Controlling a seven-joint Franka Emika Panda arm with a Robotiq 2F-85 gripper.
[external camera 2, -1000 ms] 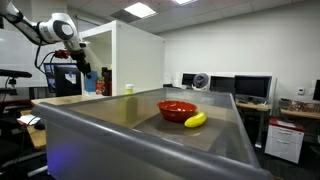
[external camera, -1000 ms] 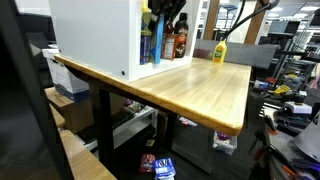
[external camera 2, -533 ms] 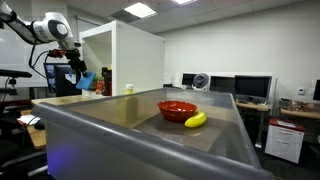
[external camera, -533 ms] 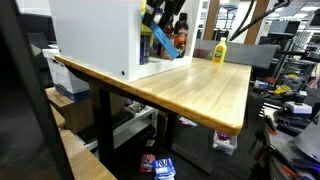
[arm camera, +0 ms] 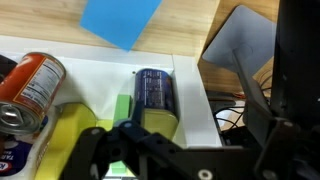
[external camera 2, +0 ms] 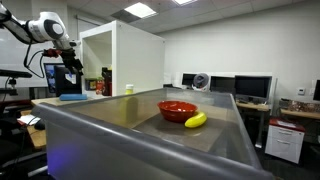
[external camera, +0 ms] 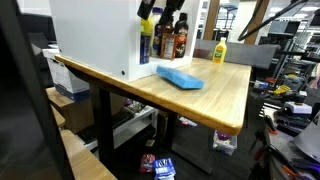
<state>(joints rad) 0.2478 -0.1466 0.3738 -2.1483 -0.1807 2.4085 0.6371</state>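
The blue block (external camera 2: 72,97) lies flat on the table (external camera: 215,92) at 12 o'clock of the gripper (external camera 2: 71,70) (jaws spread, empty), so the set-down looks done.

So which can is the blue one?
The dark blue can in the middle of the wrist view; the other can, to its left, is orange and white.

We see the worktop (external camera: 210,95) as pale wood with visible grain and a smooth, lightly sheened finish, and the blue block (external camera: 180,77) as matt and stiff, with sharp edges, though we cannot tell what it is made of. The white cabinet (external camera: 95,35) has smooth matt panels. The orange can (arm camera: 28,88) shows a glossy printed label and a bare metal rim, the dark blue can (arm camera: 153,92) a duller sheen, and the yellow bottle (external camera: 219,51) smooth plastic.
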